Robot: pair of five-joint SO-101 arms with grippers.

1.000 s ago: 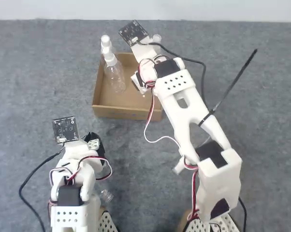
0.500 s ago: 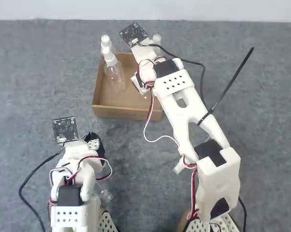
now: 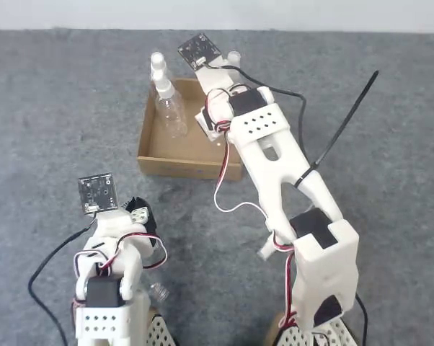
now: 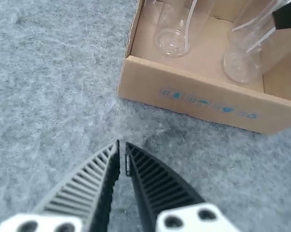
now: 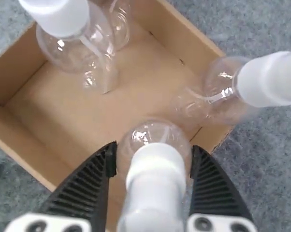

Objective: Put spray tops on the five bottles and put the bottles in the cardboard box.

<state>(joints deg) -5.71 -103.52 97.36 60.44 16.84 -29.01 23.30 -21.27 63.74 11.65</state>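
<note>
Your right gripper [image 5: 153, 152] has its black ribbed jaws part open on either side of a clear plastic bottle with a white spray top [image 5: 152, 166]. They sit loosely beside the rounded shoulder just under the top. This bottle stands roughly upright inside the shallow brown cardboard box [image 5: 68, 116], close to one of its walls.

Farther into the box, a second clear bottle with a white top [image 5: 80, 53] stands upright on the floor. A third clear bottle [image 5: 117, 21] stands just behind it, near the box's corner. A fourth clear bottle with a white top [image 5: 218, 99] stands at another corner, close beside the bottle between your right jaws. You cannot tell whether it is inside the wall or just outside it.

In the high view your right arm [image 3: 275, 158] stretches forward from its base, with its wrist over the box.

Your left gripper [image 4: 122, 147] has its jaws drawn together with only a sliver between the tips, and it holds nothing. It hangs above the grey carpeted tabletop [image 4: 49, 87], short of the box's outer wall. In the high view your left arm [image 3: 109, 245] sits folded near its own base, well apart from the box.
</note>
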